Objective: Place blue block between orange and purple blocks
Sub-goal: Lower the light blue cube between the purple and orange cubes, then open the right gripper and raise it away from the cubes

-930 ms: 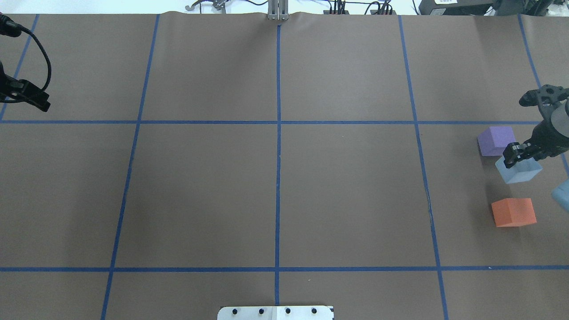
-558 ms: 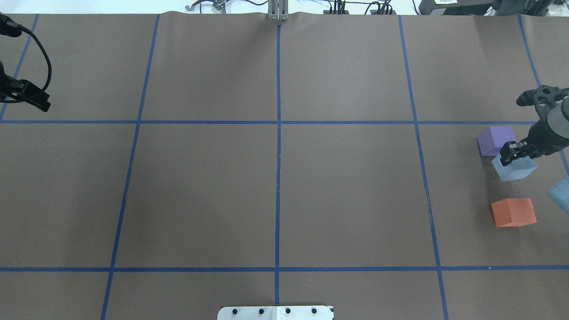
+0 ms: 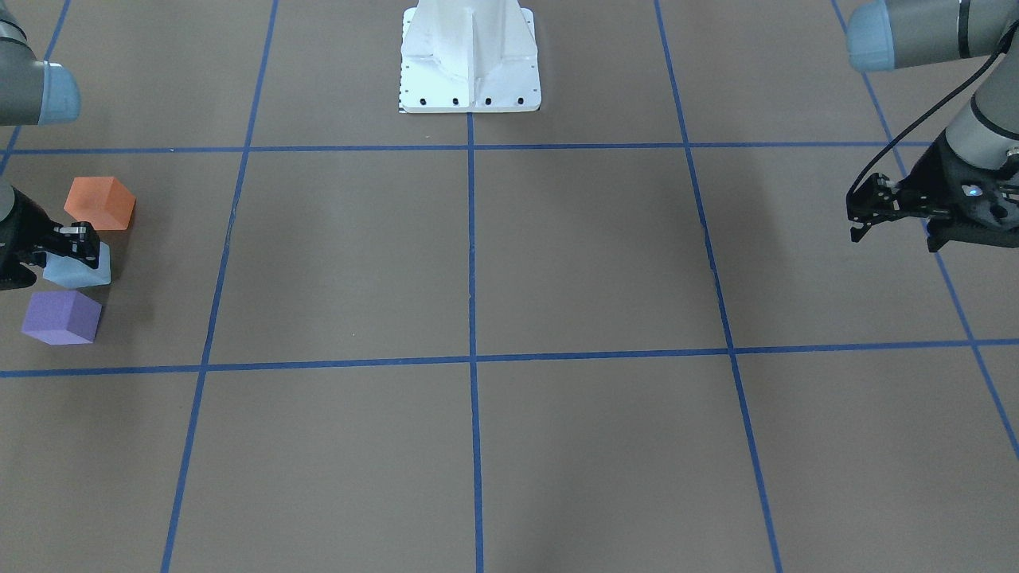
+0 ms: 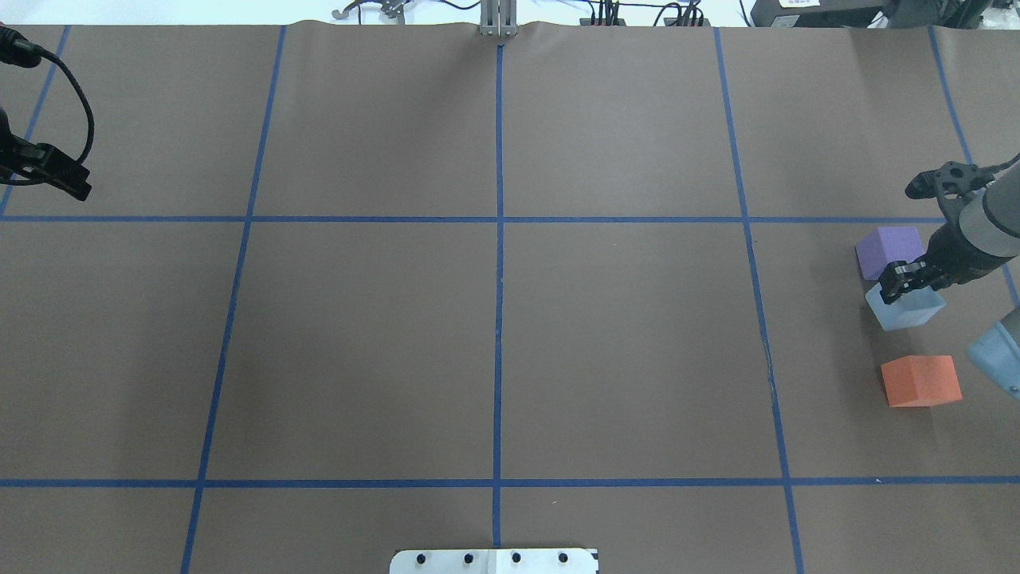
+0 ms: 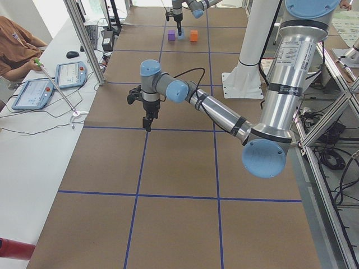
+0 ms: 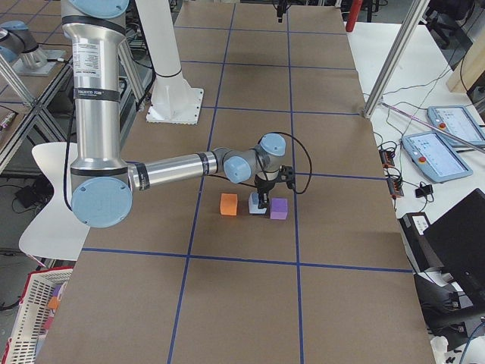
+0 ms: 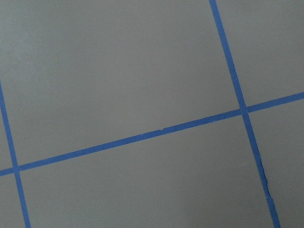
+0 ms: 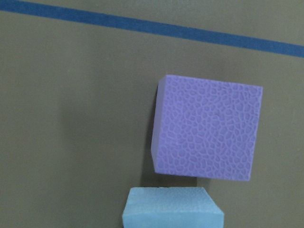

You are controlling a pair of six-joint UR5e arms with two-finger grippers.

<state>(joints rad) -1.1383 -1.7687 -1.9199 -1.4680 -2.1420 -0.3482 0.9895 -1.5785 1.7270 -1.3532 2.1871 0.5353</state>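
Note:
My right gripper [image 4: 899, 285] is shut on the light blue block [image 4: 907, 311] and holds it low between the purple block [image 4: 888, 249] and the orange block [image 4: 920, 381]. I cannot tell whether the block touches the table. In the front-facing view the blue block [image 3: 80, 270] sits between orange [image 3: 99, 203] and purple [image 3: 61, 317], closer to purple. The right wrist view shows the blue block [image 8: 173, 209] at the bottom edge and the purple block [image 8: 206, 128] just beyond it. My left gripper [image 4: 76, 185] is open and empty at the far left.
The brown table cover [image 4: 494, 343] carries a grid of blue tape lines [image 4: 499, 239]. The robot's white base plate [image 3: 470, 56] stands at the near edge. The left wrist view shows only bare cover and tape [image 7: 142, 137].
My right gripper has moved left with the blue block, bringing it more in line with the purple and orange blocks. The left arm has not moved.

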